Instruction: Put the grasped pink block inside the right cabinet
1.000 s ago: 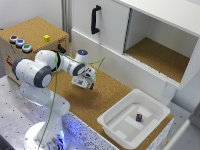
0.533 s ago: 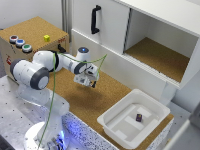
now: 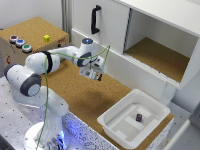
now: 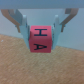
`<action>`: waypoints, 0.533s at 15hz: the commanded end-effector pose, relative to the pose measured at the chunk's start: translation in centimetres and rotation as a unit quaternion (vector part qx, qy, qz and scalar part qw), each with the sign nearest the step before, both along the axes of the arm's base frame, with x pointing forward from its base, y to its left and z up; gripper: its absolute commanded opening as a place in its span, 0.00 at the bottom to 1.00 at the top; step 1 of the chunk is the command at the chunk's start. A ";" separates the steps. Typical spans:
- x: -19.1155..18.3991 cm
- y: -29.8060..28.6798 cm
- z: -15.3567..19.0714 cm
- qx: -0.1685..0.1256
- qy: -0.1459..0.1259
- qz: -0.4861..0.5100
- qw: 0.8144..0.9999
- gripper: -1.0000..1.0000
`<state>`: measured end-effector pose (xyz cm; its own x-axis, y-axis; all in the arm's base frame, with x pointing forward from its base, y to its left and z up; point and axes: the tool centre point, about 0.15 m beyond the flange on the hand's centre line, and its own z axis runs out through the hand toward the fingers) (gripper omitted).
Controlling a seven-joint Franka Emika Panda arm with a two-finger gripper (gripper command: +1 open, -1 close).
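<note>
Two views are available to me, and each hides something. From the exterior view I cannot make out the pink block at all: the claw is small and blurred there, and its fingers merge with the wrist housing. Part of the right cabinet is cut off at the exterior view's right edge, and its upper interior is lost in white glare. The dark block in the white tub is too small for me to read any detail.

The wrist view shows the grasp clearly. I see the claw's two fingers pressed against opposite sides of the pink block, pinching it between them. The opening is no wider than the block itself. The block face toward the camera carries dark letters, H above A. Cork surface fills the background beneath it, blurred; the block is held clear of it.

In the exterior view the claw hangs over the cork table, near the cabinet's low front wall, left of the open compartment and outside it. A door with a black handle stands behind the arm.
</note>
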<state>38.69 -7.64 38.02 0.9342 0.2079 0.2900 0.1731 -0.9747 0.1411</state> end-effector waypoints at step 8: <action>13.6 -17.4 6.8 0.047 -0.032 -0.042 0.997 0.00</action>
<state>43.31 -17.75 42.75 0.9060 0.0759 0.4163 0.0218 -0.9909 0.1331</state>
